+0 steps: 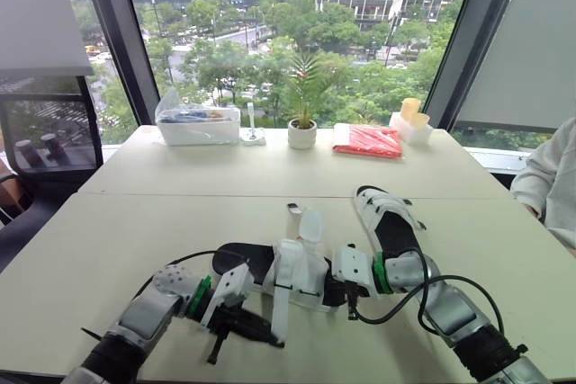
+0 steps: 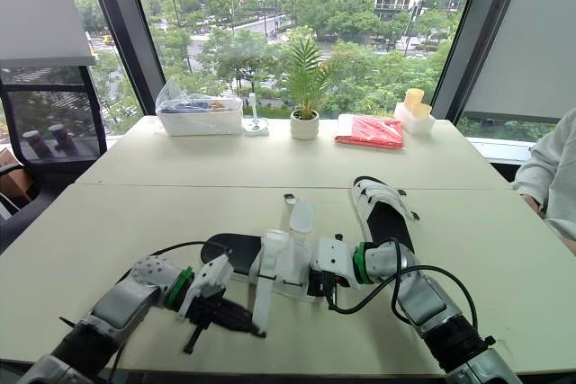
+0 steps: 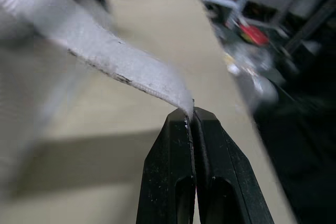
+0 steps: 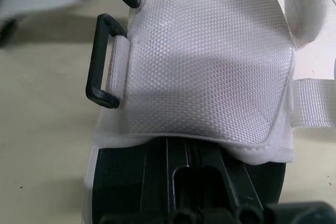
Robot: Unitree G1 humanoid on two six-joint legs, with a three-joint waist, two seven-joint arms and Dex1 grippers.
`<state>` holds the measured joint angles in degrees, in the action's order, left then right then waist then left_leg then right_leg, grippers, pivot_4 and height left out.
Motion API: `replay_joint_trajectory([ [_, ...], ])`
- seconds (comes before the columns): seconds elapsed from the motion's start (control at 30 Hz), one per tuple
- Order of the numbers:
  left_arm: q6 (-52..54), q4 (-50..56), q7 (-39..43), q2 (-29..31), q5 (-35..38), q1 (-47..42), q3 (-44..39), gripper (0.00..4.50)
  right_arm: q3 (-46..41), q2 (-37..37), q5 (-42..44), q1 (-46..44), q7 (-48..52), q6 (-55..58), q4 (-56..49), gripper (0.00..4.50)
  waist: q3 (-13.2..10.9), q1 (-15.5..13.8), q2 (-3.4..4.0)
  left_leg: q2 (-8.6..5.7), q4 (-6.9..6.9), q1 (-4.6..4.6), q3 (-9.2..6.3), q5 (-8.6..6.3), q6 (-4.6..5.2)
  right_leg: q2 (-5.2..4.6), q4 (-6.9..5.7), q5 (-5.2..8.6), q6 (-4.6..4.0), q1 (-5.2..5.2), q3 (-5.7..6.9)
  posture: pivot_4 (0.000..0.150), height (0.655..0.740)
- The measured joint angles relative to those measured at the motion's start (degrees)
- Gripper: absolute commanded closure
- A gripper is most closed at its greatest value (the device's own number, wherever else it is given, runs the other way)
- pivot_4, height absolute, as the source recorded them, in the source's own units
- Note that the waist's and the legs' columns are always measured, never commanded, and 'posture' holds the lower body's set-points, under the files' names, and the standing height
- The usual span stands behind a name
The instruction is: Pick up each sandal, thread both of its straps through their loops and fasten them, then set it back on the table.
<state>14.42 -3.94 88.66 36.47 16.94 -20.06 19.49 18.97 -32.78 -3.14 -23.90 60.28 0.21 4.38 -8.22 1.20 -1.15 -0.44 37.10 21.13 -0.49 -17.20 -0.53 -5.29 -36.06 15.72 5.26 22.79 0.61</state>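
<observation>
"What sits on the far counter [image 1: 225, 173]?"
"Potted plant [image 1: 302, 123] at twelve o'clock, clear tub [image 1: 198, 121] at eleven, red packet [image 1: 367, 140] at one, yellow cups [image 1: 411, 114] just beyond. A person's sleeve [image 1: 551, 182] at three."

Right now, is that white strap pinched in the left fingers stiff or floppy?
Probably floppy: the strap curves limply into the left fingers. Likely light, being thin woven webbing. Its coarse weave should grip rather than slip.
</observation>
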Motion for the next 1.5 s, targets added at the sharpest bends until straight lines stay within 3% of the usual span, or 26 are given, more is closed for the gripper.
replay_joint_trajectory([
  [0.2, 3.7, 9.5, 2.5, 7.1, 7.2, 0.7, 1.5, 4.48, 0.0, -0.1, 0.0, 0.0, 0.0, 0.0, 0.1, 4.50, 0.0, 0.0, 0.03, 0.02, 0.00, 0.02, 0.00, 0.00, 0.00, -0.04, 0.02, 0.02, -0.04, 0.00, -0.01, 0.150, 0.7374],
  [0.5, 15.6, 14.9, 0.6, 5.5, 17.5, -8.1, -4.1, 4.48, 0.0, -0.1, 0.0, -0.3, 0.3, -1.9, 1.2, 4.50, 0.0, -0.1, 0.03, 0.01, 0.05, 0.03, 0.00, 0.00, 0.01, 0.07, 0.00, 0.01, -0.02, -0.03, 0.01, 0.150, 0.7374],
  [0.8, 21.2, -2.1, -9.6, -7.4, 19.7, -22.0, -9.2, 4.48, 0.3, 0.0, -0.1, -0.9, 0.6, -2.6, 1.9, 4.50, 0.0, -0.1, 0.00, 0.12, 0.25, 0.08, -0.02, 0.01, 0.03, 0.61, -0.06, -0.12, 0.22, -0.03, 0.02, 0.150, 0.7374],
  [1.5, 3.6, -31.3, -12.6, -18.9, 8.2, -28.0, -10.8, 4.48, 0.2, -0.3, -0.2, 0.0, -0.2, -1.8, 0.8, 4.50, 0.0, -0.4, -0.01, 0.12, 0.30, 0.05, -0.02, 0.01, 0.03, 0.66, -0.08, -0.13, 0.23, -0.08, 0.09, 0.150, 0.7374],
])
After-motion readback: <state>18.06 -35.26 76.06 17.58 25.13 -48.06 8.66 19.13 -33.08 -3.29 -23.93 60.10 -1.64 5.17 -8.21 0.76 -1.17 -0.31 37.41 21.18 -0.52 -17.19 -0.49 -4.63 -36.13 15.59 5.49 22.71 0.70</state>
